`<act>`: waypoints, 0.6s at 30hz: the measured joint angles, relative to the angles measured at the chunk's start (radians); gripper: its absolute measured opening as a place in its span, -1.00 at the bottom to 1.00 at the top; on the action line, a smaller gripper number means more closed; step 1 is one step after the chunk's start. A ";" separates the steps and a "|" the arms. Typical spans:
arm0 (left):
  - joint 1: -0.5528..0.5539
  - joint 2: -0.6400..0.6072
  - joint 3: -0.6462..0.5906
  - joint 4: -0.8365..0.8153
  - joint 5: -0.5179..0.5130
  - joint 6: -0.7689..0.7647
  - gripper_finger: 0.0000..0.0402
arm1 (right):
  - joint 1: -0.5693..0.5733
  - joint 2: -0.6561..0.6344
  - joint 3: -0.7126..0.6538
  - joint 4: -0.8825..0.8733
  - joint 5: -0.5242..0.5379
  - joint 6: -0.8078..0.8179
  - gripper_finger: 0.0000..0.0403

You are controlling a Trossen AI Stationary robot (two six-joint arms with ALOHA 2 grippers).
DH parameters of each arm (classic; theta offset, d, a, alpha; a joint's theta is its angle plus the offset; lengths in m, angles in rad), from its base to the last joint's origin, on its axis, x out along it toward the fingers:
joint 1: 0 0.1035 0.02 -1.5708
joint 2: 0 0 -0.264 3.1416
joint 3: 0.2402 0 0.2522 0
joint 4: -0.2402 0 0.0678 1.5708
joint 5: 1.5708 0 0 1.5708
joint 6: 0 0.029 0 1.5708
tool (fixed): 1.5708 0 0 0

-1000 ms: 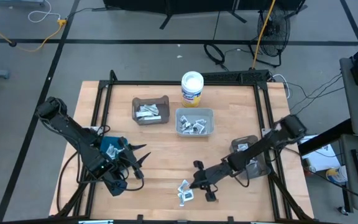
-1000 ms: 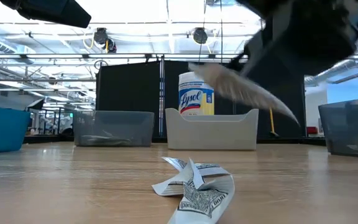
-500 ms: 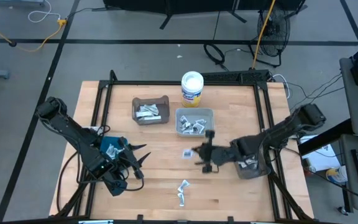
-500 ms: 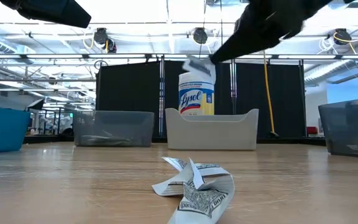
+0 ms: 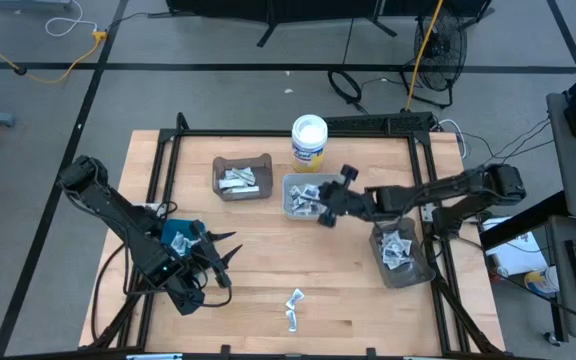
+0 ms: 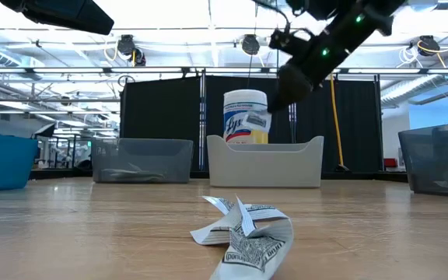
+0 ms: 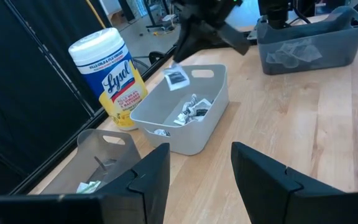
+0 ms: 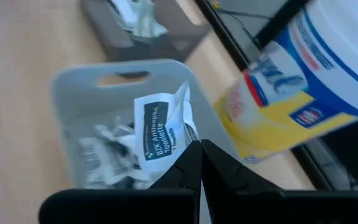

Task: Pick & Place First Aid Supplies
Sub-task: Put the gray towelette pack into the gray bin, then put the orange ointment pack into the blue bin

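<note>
My right gripper (image 5: 322, 210) hangs over the light grey bin (image 5: 340, 184) at mid table, shut on a small white printed packet (image 8: 159, 132), one of the first aid supplies. That bin holds more packets (image 7: 191, 111). A few loose packets (image 5: 294, 308) lie flat on the wood near the front edge. My left gripper (image 5: 220, 266) stands open and empty above the table's left front part. My right gripper pinches the packet by one edge (image 8: 183, 147) between its two fingertips. The fingers come from the table's right side, slanting down. The packet sticks out beyond the fingertips, lifted clear above the light grey bin.
A brown bin (image 5: 220, 165) with packets stands left of the light grey one. A dark grey bin (image 5: 418, 268) with packets sits at the right edge. A white round tub (image 5: 309, 142) with a blue and yellow label stands behind the bins. A black frame (image 5: 288, 132) borders the table.
My right gripper has lifted one packet off the loose heap near the front edge and carried it up and toward the far edge, to above the light grey bin. It has tipped from pointing steeply down to a halfway slant. The other loose packets stay on the wood.
</note>
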 joint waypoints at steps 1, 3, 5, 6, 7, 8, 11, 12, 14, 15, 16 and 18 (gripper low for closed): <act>0.000 0.000 0.000 0.000 0.000 0.000 -0.13 | -0.015 0.000 -0.005 -0.001 -0.009 0.001 -1.00; 0.000 0.000 0.000 0.000 0.000 0.000 -0.13 | -0.046 0.000 -0.015 0.004 -0.050 0.016 -1.00; 0.000 0.000 0.000 0.000 0.000 0.000 -0.13 | -0.071 0.000 -0.028 0.013 -0.100 0.044 -1.00; 0.000 0.000 0.000 0.000 0.000 0.000 -0.13 | -0.081 0.000 -0.036 0.019 -0.127 0.054 -1.00; 0.000 0.000 0.000 0.000 0.000 0.000 -0.13 | -0.090 0.000 -0.043 0.023 -0.149 0.061 -1.00; 0.000 0.000 0.000 0.000 0.000 0.000 -0.13 | -0.095 0.000 -0.050 0.022 -0.164 0.071 -1.00; 0.000 0.000 0.000 0.000 0.000 0.000 -0.13 | -0.105 0.000 -0.068 0.023 -0.180 0.085 -0.98; 0.000 0.000 0.000 0.000 0.000 0.000 -0.13 | -0.105 0.000 -0.072 0.023 -0.180 0.087 -0.96; 0.000 0.000 0.000 0.001 0.000 0.000 -0.13 | -0.105 0.000 -0.078 0.023 -0.179 0.086 -0.89; 0.000 0.000 0.000 0.001 0.000 0.000 -0.13 | -0.105 0.000 -0.080 0.023 -0.179 0.084 -0.85; 0.000 0.000 0.000 0.001 0.000 -0.001 -0.13 | -0.105 0.000 -0.082 0.023 -0.180 0.082 -0.81; 0.002 0.000 0.000 0.001 0.000 -0.002 -0.13 | -0.105 0.000 -0.084 0.023 -0.180 0.082 -0.71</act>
